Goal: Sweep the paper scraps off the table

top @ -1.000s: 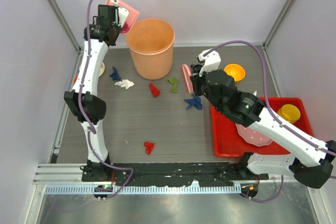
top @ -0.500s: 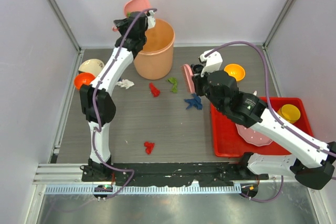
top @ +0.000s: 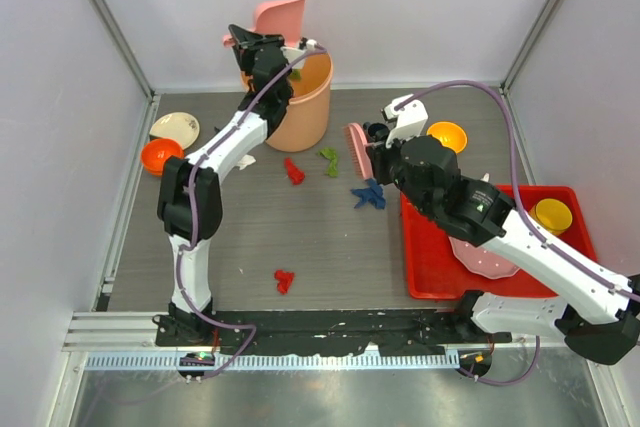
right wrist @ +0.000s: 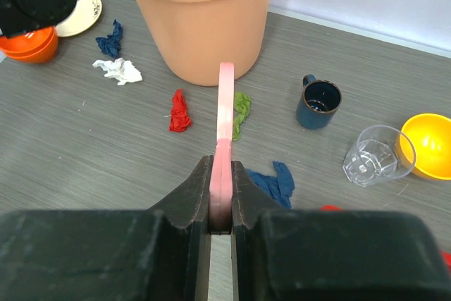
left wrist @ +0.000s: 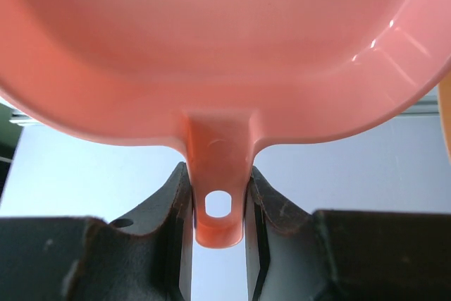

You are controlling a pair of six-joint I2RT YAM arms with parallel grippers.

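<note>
My left gripper [top: 262, 47] is shut on the handle of the pink dustpan [top: 281, 17] and holds it tilted above the rim of the orange bin [top: 305, 112]. In the left wrist view the dustpan [left wrist: 225, 47] fills the top and its handle sits between the jaws of the gripper [left wrist: 218, 199]. My right gripper [top: 376, 153] is shut on a pink brush [top: 354, 150], which the right wrist view shows edge-on [right wrist: 225, 100]. Paper scraps lie on the table [top: 300, 242]: red [top: 293, 171], green [top: 329, 160], blue [top: 368, 195], red [top: 284, 280], white [top: 241, 159].
A red tray [top: 435, 272] with a pink plate and a yellow bowl [top: 551, 214] stands at the right. A yellow-orange bowl [top: 446, 135], a dark mug [right wrist: 318, 102] and a clear glass [right wrist: 371, 155] are behind it. An orange bowl [top: 160, 155] and a cream plate [top: 174, 127] sit far left.
My left arm has swung the dustpan from the back left over to the bin and tipped it above the rim. The right arm and brush have barely moved.
</note>
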